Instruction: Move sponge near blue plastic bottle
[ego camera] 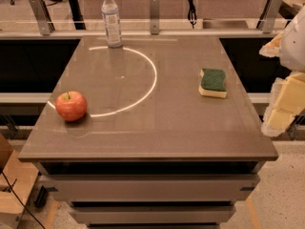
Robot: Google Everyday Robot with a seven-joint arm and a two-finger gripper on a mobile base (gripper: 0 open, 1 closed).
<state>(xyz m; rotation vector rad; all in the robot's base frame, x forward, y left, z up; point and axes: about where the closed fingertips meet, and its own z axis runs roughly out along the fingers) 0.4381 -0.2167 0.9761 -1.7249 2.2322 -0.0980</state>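
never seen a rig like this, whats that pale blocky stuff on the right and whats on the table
There is one picture, taken from the near side and looking down at a brown table; where the camera is mounted is not on record. The pale blocky parts at the right edge belong to a robot: they are its right arm and gripper, beside the table's right side. It holds nothing and touches nothing on the table.

Three things are on the table. A sponge, yellow with a dark green top, lies flat toward the right. A red apple sits near the left edge. A blue plastic bottle with a white cap stands upright at the far left, well apart from the sponge.
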